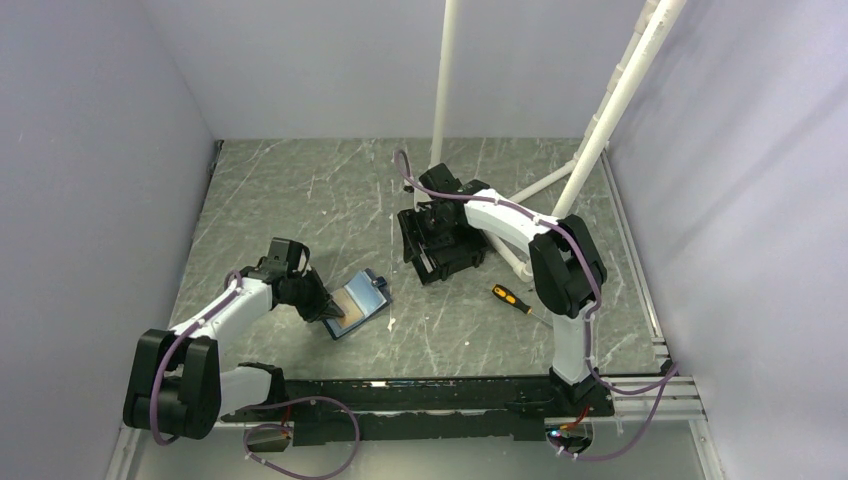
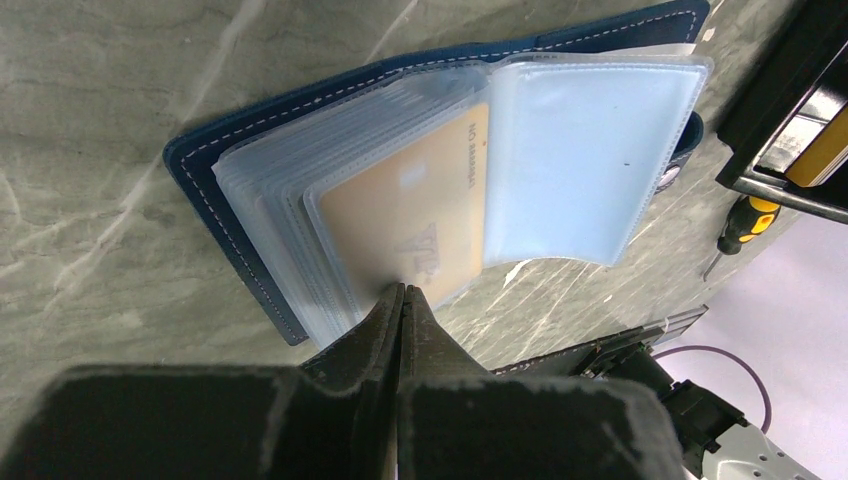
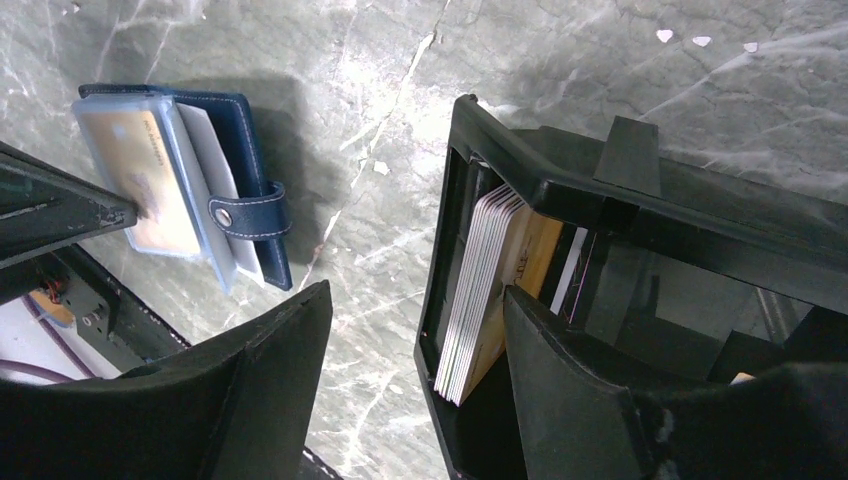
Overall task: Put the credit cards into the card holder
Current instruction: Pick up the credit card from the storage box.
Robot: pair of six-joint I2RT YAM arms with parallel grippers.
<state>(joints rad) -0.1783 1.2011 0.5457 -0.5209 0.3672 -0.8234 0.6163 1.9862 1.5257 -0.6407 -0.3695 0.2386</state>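
I see a grey-green marbled bench [image 1: 300, 200] boxed in by pale walls [image 1: 90, 150], with white pipes [image 1: 445, 80] at the back. The holder [image 1: 358, 303] lies open left of centre, a gold card [image 2: 400, 215] in its front clear sleeve. A screwdriver [image 1: 512, 298] lies near the black box [image 3: 560, 175], where the other cards [image 3: 480, 290] stand on edge. My left arm [image 1: 225, 310] reaches low, left jaws closed, tips at that sleeve's near edge. My right arm [image 1: 510, 225] bends over the box, right jaws wide apart, straddling its wall and the stack, gripping nothing.
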